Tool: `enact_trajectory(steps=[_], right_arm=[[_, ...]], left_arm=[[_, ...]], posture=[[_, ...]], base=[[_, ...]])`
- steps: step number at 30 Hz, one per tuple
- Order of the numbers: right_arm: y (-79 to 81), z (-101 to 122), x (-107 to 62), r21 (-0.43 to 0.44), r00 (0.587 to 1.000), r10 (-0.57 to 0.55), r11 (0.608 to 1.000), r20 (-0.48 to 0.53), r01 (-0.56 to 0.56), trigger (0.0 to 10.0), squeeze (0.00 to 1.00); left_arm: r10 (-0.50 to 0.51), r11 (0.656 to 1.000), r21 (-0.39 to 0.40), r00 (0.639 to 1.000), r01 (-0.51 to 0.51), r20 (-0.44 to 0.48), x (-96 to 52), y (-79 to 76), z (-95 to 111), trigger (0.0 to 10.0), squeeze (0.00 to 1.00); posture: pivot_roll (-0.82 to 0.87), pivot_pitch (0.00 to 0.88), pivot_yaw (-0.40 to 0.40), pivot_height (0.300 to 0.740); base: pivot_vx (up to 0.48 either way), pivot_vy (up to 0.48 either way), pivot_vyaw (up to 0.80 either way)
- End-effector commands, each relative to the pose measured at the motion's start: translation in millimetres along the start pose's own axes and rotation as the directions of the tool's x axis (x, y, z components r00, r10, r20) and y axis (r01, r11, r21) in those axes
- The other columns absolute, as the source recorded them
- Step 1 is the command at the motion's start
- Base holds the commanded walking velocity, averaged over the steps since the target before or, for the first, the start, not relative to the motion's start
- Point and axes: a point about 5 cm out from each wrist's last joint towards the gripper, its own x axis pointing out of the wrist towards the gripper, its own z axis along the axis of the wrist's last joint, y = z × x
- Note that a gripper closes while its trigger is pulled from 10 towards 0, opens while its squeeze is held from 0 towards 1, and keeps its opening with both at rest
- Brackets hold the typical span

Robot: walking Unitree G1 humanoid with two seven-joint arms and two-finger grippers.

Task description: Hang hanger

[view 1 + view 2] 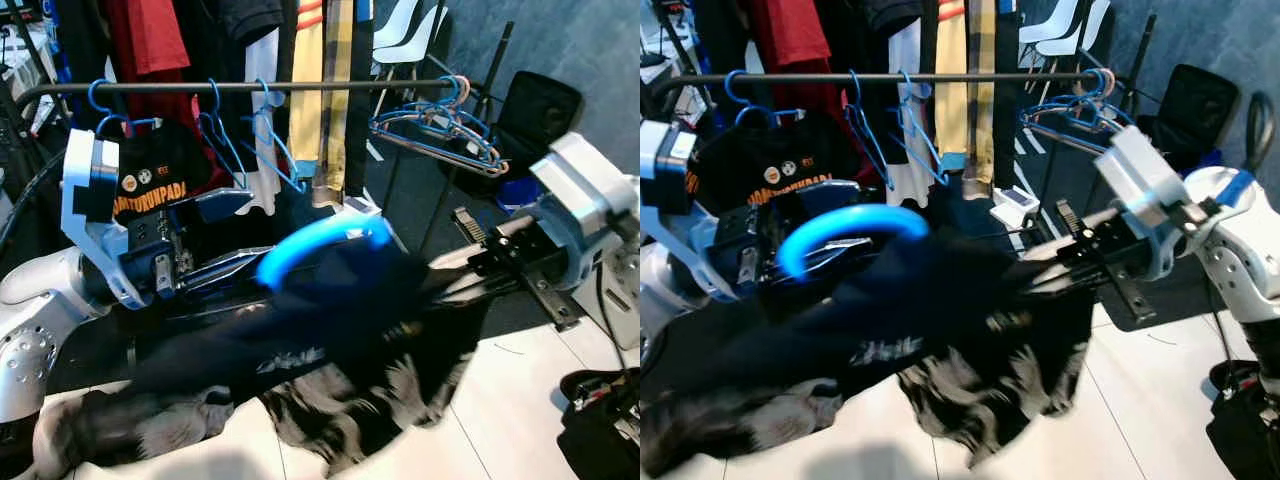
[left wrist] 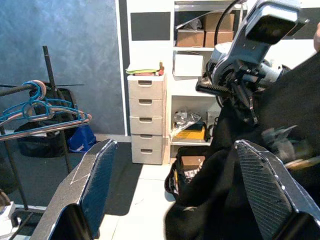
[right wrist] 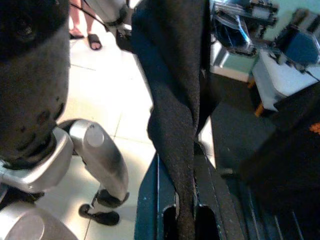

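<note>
The right gripper (image 3: 187, 200) is clamped on the dark shirt (image 1: 330, 330), as its wrist view shows. The left gripper (image 2: 175, 195) has fingers apart beside the shirt, near the blue hanger (image 1: 320, 245), below the rail (image 1: 230, 88).

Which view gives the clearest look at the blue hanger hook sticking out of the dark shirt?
The left eye view: the blue hanger hook arcs above the dark shirt, fully visible though motion-blurred. The right eye view shows the same hook, equally blurred. The right wrist view shows the shirt pinched in the right gripper; the left wrist view shows shirt beside the left gripper's fingers.
</note>
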Motion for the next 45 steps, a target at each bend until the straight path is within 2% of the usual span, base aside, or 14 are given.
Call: enact_trajectory(steps=[1, 5, 6, 12, 16, 17, 19, 20, 23, 29, 33, 36, 40, 45], right_arm=[[0.1, -6.2, -2.6, -0.006, 0.999, -0.007, 1.0, -0.05, 0.007, 0.0, 0.0], [-7.4, -23.5, -14.6, -0.045, 0.969, -0.116, 0.993, -0.218, 0.109, 0.0, 0.0], [-8.6, -30.3, -21.8, -0.044, 0.939, -0.158, 0.987, -0.306, 0.152, 0.0, 0.0], [-7.7, -29.2, -30.7, -0.016, 0.924, -0.185, 0.981, -0.335, 0.191, 0.0, 0.0], [-4.6, -6.7, -31.9, 0.037, 0.972, -0.159, 0.985, -0.176, 0.168, 0.0, 0.0], [-2.0, 9.9, -33.6, 0.073, 0.99, -0.136, 0.988, -0.029, 0.138, 0.0, 0.0], [-2.0, 9.9, -33.6, 0.073, 0.99, -0.136, 0.988, -0.029, 0.138, 0.0, 0.0], [4.7, 21.0, -38.0, 0.132, 0.989, -0.108, 0.987, 0.099, 0.095, 0.0, 0.0], [13.6, 28.1, -45.2, 0.204, 0.974, -0.094, 0.978, 0.208, 0.051, 0.0, 0.0], [17.5, 24.0, -49.5, 0.235, 0.974, -0.115, 0.97, 0.194, 0.067, 0.0, 0.0], [19.8, 12.4, -51.6, 0.246, 0.985, -0.141, 0.963, 0.094, 0.114, 0.0, 0.0], [18.8, 18.0, -57.4, 0.245, 0.976, -0.168, 0.961, 0.136, 0.131, 0.0, 0.0], [10.5, 33.9, -82.2, 0.186, 0.927, -0.276, 0.955, 0.256, 0.233, 0.0, 0.0], [17.8, 35.9, -107.1, 0.203, 0.89, -0.381, 0.92, 0.25, 0.336, 0.0, 0.0]], left_arm=[[-0.021, 1.0, -0.009, 1.0, 0.021, -0.003, 0.5, -1.5, 1.4, 10.0, 0.0], [-0.042, 0.998, -0.035, 0.999, 0.043, 0.011, 0.6, -5.4, -0.4, 10.0, 0.0], [-0.06, 0.997, -0.051, 0.998, 0.061, 0.009, 0.3, -8.2, -2.8, 10.0, 0.0], [-0.099, 0.992, -0.079, 0.995, 0.099, 0.006, 2.3, -13.6, -5.9, 10.0, 0.0], [-0.125, 0.987, -0.097, 0.992, 0.126, 0.017, 4.6, -16.7, -7.0, 10.0, 0.0], [-0.138, 0.984, -0.106, 0.99, 0.14, 0.024, 6.6, -18.9, -7.5, 10.0, 0.0], [-0.138, 0.984, -0.106, 0.99, 0.14, 0.024, 6.6, -18.9, -7.5, 10.0, 0.0], [-0.161, 0.979, -0.117, 0.986, 0.165, 0.04, 9.5, -22.4, -7.3, 10.0, 0.0], [-0.185, 0.973, -0.127, 0.981, 0.19, 0.054, 11.8, -26.0, -6.8, 10.0, 0.0], [-0.192, 0.971, -0.133, 0.98, 0.198, 0.056, 11.2, -27.0, -6.3, 10.0, 0.0], [-0.205, 0.967, -0.145, 0.977, 0.211, 0.058, 11.1, -29.5, -7.1, 10.0, 0.0], [-0.209, 0.965, -0.148, 0.976, 0.216, 0.059, 11.6, -29.8, -7.1, 10.0, 0.0], [-0.204, 0.965, -0.156, 0.976, 0.213, 0.074, 11.8, -30.6, -5.5, 10.0, 0.0], [-0.187, 0.969, -0.151, 0.98, 0.195, 0.069, 8.3, -30.5, -4.4, 10.0, 0.0]], posture=[[-0.03, 0.0, -0.018, 0.74], [-0.03, 0.0, -0.02, 0.74], [-0.03, 0.0, -0.02, 0.74], [-0.04, 0.0, -0.015, 0.74], [-0.04, 0.0, -0.014, 0.74], [-0.04, 0.0, -0.013, 0.74], [-0.04, 0.0, -0.013, 0.74], [-0.04, 0.0, -0.013, 0.74], [-0.04, 0.0, -0.016, 0.74], [-0.04, 0.0, -0.015, 0.74], [-0.04, 0.0, -0.009, 0.74], [-0.04, 0.0, -0.009, 0.74], [-0.04, 0.0, -0.012, 0.74], [-0.03, 0.0, -0.021, 0.74]], base=[[0.0, 0.0, 0.0], [0.0, 0.0, 0.0], [0.0, 0.0, 0.0], [0.0, 0.0, 0.0], [0.0, 0.0, 0.0], [0.0, 0.0, 0.0], [0.0, 0.0, 0.0], [0.0, 0.0, 0.0], [0.0, 0.0, 0.0], [0.0, 0.0, 0.0], [0.0, 0.0, 0.0], [0.0, 0.0, 0.0], [0.0, 0.0, 0.0], [0.0, 0.0, 0.0]])
